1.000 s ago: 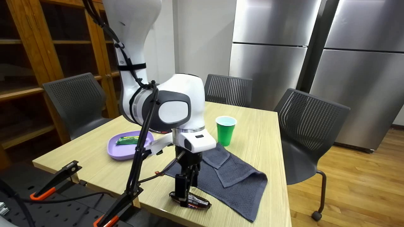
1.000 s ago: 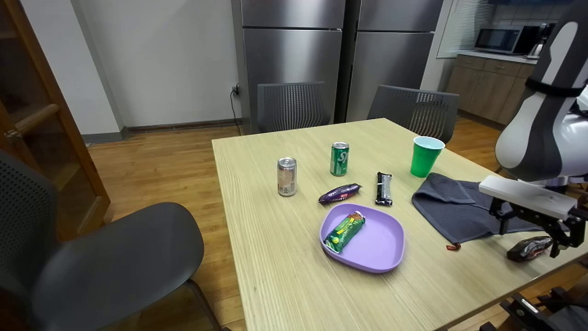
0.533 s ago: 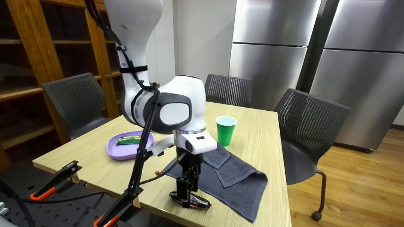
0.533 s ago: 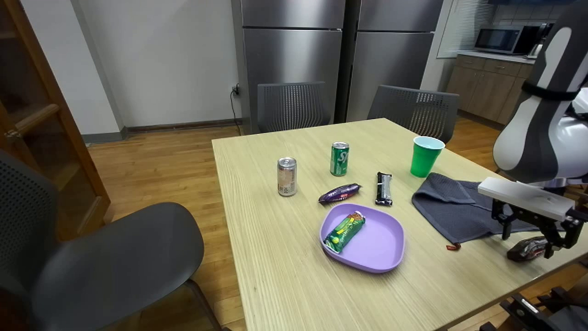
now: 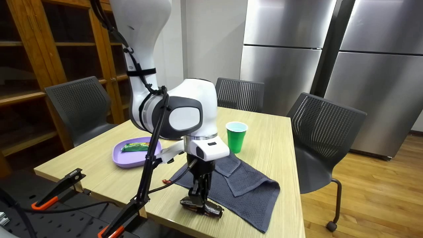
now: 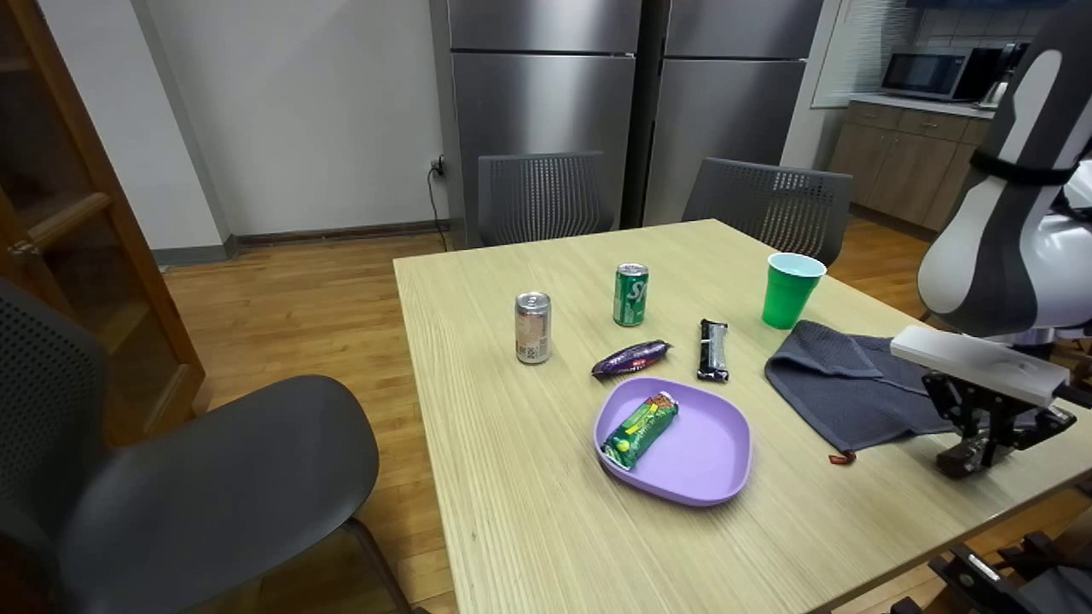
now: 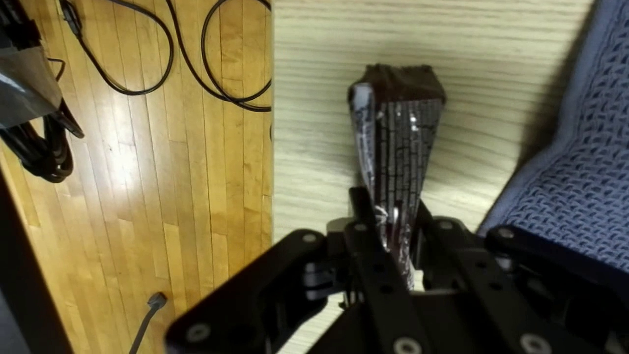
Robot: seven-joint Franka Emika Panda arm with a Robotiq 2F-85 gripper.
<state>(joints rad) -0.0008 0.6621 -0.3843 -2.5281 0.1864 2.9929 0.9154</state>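
1. So, in an exterior view, the white arm [image 5: 198, 92] hangs down from up top, bent at the wrist, end effector [image 5: 200, 205] aimed straight down and clamped on the middle of a dark wrapped bar [image 5: 214, 209] right at the tabletop [image 5: 264, 148], next to a gray cloth [image 5: 256, 200].
2. In an exterior view again, the arm leans in from the right edge, well apart from the purple plate [image 6: 708, 448].
3. Wrist view: both fingers [image 7: 367, 248] pinch the bar, its far end poking out past them.

Table [image 6: 520, 512] bears: plate [image 6: 704, 460] | cup [image 6: 785, 298] | towel [image 6: 827, 392] | silver can [image 6: 533, 331] | green can [image 6: 630, 298] | purple packet [image 6: 631, 358] | black packet [image 6: 712, 351]
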